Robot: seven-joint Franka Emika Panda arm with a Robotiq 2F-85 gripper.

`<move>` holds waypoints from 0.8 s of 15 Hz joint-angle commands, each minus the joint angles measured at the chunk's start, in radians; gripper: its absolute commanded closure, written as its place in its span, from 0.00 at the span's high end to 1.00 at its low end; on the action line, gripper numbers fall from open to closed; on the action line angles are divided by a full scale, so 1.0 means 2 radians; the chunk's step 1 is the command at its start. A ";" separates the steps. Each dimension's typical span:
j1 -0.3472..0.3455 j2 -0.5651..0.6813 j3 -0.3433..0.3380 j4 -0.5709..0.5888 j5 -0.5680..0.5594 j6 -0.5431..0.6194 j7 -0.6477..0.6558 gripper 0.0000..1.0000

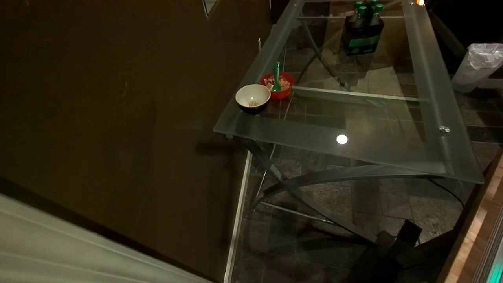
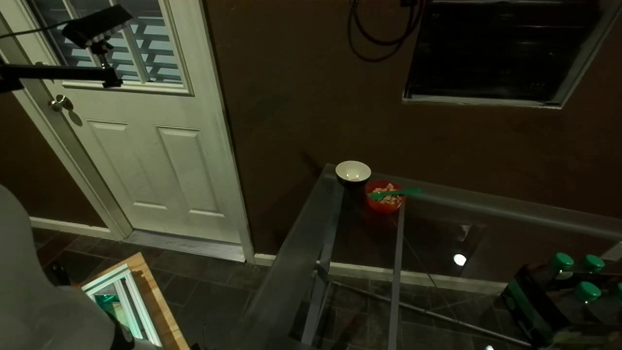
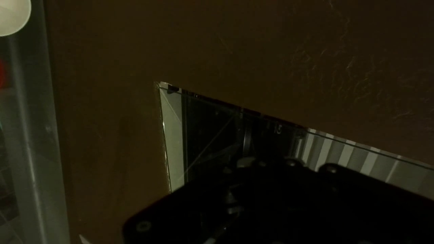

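Pane (image 3: 210, 135) shows marks (image 3: 278, 129) resembling "15"; bottle carrier (image 1: 362, 35) has an illegible label (image 1: 363, 41).

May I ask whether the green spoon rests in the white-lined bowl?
No, an exterior view shows the green spoon in the red bowl.

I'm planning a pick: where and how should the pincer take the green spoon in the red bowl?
I'd probably grip the green spoon near the tip of its handle, coming from above and closing across its width. The long, slim handle juts past the rim of the red bowl, pointing away from the white-lined bowl; the scoop end lies on or among the pieces inside.
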 commanded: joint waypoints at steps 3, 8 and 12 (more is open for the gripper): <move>-0.022 0.083 0.004 0.098 0.063 0.010 -0.026 0.00; -0.033 0.155 0.003 0.184 0.116 -0.018 -0.083 0.00; -0.055 0.211 0.016 0.255 0.130 -0.055 -0.110 0.00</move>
